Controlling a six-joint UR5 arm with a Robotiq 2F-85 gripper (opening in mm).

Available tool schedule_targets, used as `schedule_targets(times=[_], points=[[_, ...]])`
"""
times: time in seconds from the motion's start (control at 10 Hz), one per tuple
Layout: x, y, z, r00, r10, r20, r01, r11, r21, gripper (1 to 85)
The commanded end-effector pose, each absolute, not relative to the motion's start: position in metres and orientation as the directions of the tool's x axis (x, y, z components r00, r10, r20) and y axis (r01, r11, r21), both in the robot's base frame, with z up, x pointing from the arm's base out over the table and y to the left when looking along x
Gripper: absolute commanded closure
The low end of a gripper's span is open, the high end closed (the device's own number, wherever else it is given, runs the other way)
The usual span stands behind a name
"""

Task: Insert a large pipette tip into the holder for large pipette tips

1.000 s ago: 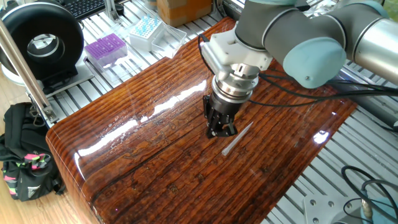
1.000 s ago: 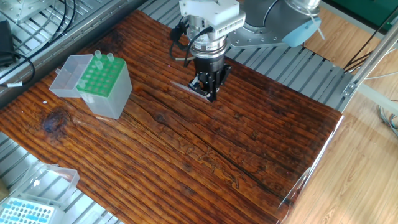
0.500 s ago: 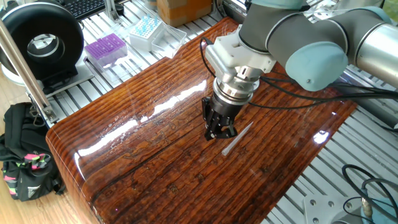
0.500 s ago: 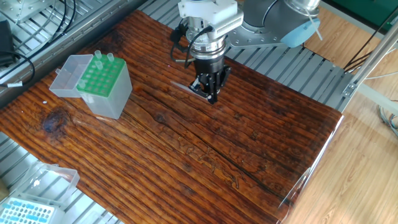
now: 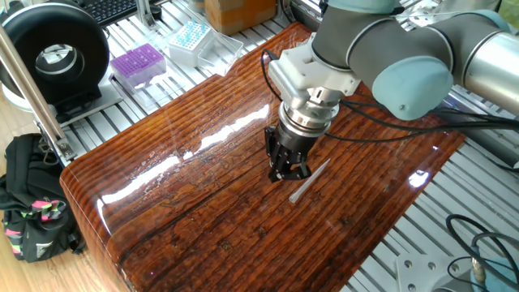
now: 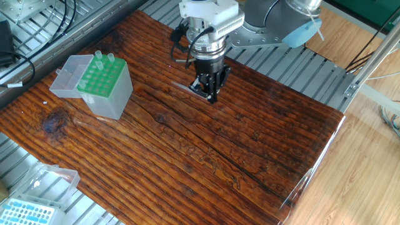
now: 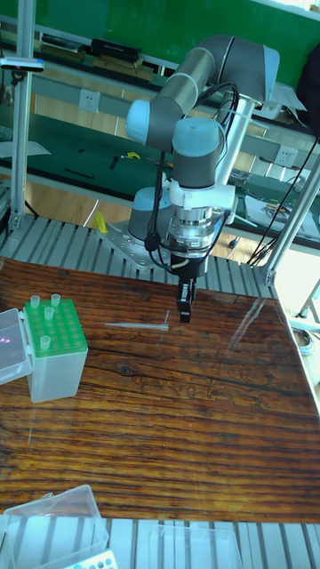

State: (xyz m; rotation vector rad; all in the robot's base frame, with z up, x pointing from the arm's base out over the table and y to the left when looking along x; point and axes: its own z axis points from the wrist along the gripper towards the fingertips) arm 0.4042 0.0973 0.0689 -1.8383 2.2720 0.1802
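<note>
The large pipette tip (image 5: 310,180) (image 6: 187,87) (image 7: 138,326) lies flat on the wooden table, a slim whitish cone. My gripper (image 5: 286,172) (image 6: 209,94) (image 7: 185,313) points straight down and hovers some way above the wood at the tip's wide end, slightly to one side of it. Its black fingers stand a little apart and nothing is held between them. The holder for large pipette tips (image 6: 103,87) (image 7: 55,351), a white box with a green grid top, stands well to the left with a few tips upright in it. One fixed view does not show the holder.
A clear lid (image 6: 67,74) hangs off the holder's far side. A purple-topped box (image 5: 138,63) and a blue-topped box (image 5: 190,39) sit off the table on the slatted bench, as does a black round device (image 5: 55,53). Another clear box (image 6: 28,209) is near a corner.
The arm's wrist has shifted a touch and the gripper has sunk very slightly toward the wood. The pipette tip and the holder have not moved.
</note>
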Motion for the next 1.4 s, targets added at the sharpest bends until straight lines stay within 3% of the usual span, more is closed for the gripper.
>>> schedule_targets(times=[0.0, 0.2, 0.4, 0.6, 0.7, 0.9, 1.1, 1.3], points=[[0.406, 0.093, 0.075, -0.219, -0.952, -0.212, -0.972, 0.232, -0.039, 70.3], [0.406, 0.092, 0.092, -0.253, -0.959, -0.129, -0.965, 0.260, -0.038, 70.3], [0.403, 0.093, 0.115, -0.318, -0.948, 0.025, -0.946, 0.316, -0.072, 70.0], [0.412, 0.098, 0.109, -0.294, -0.954, 0.053, -0.948, 0.285, -0.143, 70.0], [0.405, 0.101, 0.098, -0.285, -0.958, 0.043, -0.953, 0.278, -0.117, 69.7], [0.382, 0.070, 0.113, -0.258, -0.937, 0.233, -0.966, 0.245, -0.085, 67.7], [0.384, 0.052, 0.135, -0.228, -0.891, 0.393, -0.972, 0.187, -0.140, 84.3], [0.401, 0.053, 0.113, -0.092, -0.922, 0.377, -0.990, 0.043, -0.138, 56.7]])
